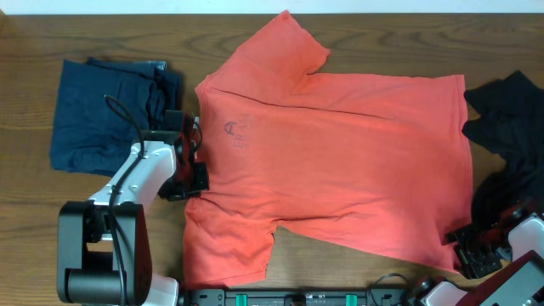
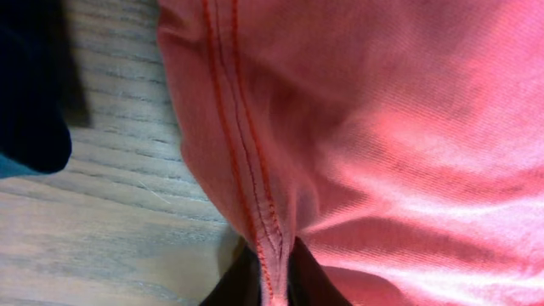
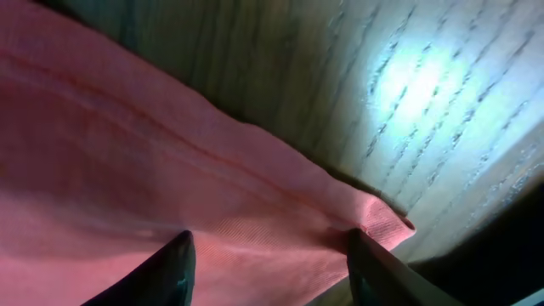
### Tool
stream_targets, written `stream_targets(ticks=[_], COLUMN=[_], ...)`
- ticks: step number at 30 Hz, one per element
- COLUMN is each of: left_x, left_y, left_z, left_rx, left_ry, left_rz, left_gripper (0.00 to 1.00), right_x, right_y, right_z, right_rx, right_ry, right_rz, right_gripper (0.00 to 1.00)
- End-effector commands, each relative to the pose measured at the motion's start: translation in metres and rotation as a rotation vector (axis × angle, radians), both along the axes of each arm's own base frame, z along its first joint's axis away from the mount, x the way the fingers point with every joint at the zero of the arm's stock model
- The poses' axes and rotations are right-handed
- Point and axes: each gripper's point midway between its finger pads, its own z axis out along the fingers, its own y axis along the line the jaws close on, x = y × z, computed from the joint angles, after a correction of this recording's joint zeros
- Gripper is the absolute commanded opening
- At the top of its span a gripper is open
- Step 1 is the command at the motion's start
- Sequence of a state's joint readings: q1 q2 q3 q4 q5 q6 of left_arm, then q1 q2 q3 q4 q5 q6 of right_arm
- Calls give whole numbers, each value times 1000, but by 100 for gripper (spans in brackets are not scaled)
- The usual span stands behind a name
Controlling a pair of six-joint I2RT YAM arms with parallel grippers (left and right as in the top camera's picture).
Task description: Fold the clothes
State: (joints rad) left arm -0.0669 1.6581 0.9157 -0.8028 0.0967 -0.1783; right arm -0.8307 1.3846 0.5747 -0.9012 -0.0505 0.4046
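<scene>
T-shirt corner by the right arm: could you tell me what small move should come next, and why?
Probably close the right gripper: its jaws stand apart over the T-shirt hem corner, while the left gripper pinches a seam at the far side.

This looks like a robotics lab: bare wood-grain counter (image 1: 382,34), my left arm's base (image 1: 93,259) at seven o'clock, mounting rail (image 1: 289,297) at six.

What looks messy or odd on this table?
The black garment at the right edge lies crumpled, while the navy garment on the left is folded. The shirt shows only a faint print, as if it may be lying face down.
</scene>
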Motion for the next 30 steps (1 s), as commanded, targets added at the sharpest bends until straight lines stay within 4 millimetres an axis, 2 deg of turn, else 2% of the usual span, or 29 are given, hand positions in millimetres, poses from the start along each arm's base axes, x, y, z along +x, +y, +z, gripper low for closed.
stream_targets(ticks=[1, 4, 7, 10, 11, 15, 21, 28, 29, 30], left_x=[5, 6, 6, 6, 6, 6, 9, 20, 21, 21], left_y=[4, 4, 4, 4, 4, 4, 4, 3, 3, 3], left_z=[2, 2, 2, 2, 2, 2, 6, 19, 20, 20], left_rx=[18, 18, 18, 18, 18, 18, 17, 16, 16, 16], left_ry=[-10, -12, -12, -12, -12, -11, -17, -38, -39, -38], left_rz=[-1, -1, -1, -1, -1, -1, -1, -1, -1, -2], left_gripper=[16, 16, 16, 16, 16, 17, 16, 15, 17, 27], right_x=[-4, -4, -7, -6, -6, -2, 32, 70, 73, 74], right_y=[-5, -4, -1, -2, -3, 3, 15, 16, 15, 14], right_z=[-2, -5, -9, -10, -10, -7, 17, 44, 45, 45], right_rx=[-22, -27, -22, -30, -32, 7, 134, 190, 181, 178], right_ry=[20, 16, 20, 15, 13, -7, -172, -334, -342, -345], right_rz=[-46, -50, -51, -61, -61, -56, 3, 31, 40, 44], right_gripper=[49, 31, 25, 5, 1, 1, 1, 1, 1, 1])
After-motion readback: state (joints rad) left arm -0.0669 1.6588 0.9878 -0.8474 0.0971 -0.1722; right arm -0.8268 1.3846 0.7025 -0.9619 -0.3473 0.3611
